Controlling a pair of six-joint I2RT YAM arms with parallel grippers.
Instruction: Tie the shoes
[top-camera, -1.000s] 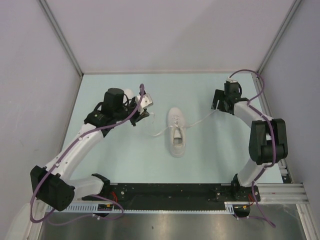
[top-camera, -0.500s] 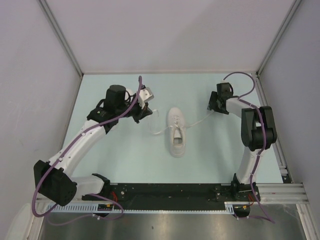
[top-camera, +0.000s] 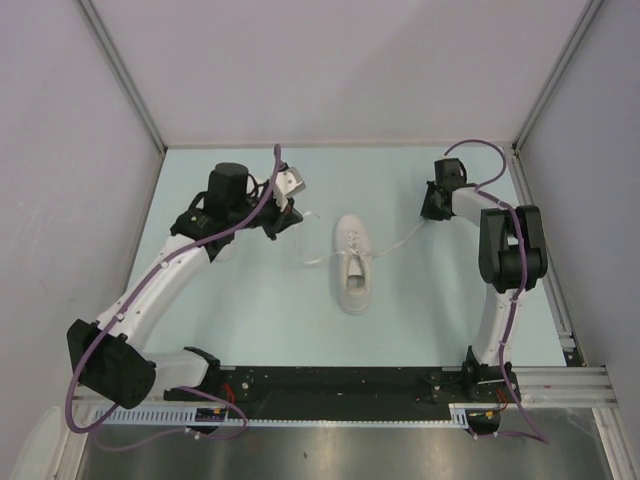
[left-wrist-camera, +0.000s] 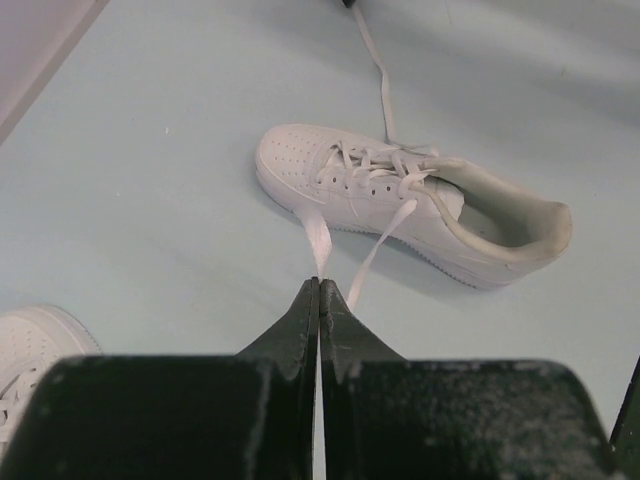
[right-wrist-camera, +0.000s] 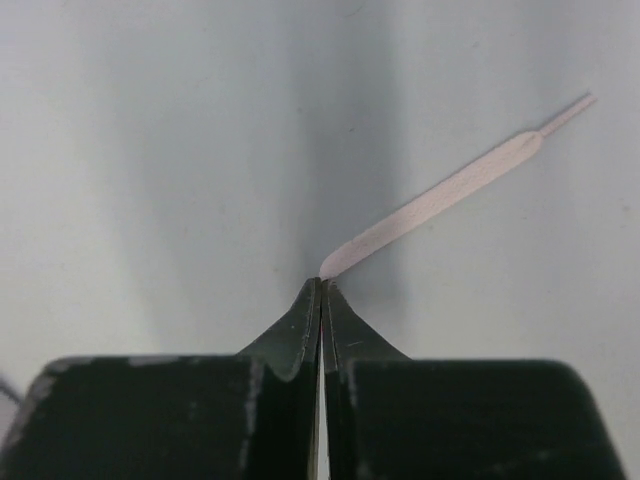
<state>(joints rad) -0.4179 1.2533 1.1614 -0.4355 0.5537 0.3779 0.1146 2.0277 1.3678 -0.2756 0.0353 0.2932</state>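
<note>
White low-top lace-up sneaker (top-camera: 353, 265): you have it standing on its sole in the middle of the table, between the two arms. Its toe points to the far wall, and its laces are untied and drawn out to either side.
Pale blue table top (top-camera: 250, 310): it carries the sneaker.
Left gripper (left-wrist-camera: 318, 292): your black fingers are pressed together, pinching the thin flat white left lace (left-wrist-camera: 318, 235) well above the table, near the sneaker's side.
Right gripper (right-wrist-camera: 321, 285): its fingers are also pressed together, nipping the thin white right lace (right-wrist-camera: 440, 195). The lace's free end and tip stick out past them.
Second white sneaker (left-wrist-camera: 30, 350): you see only its toe in the left wrist view's lower corner, apart from the first.
</note>
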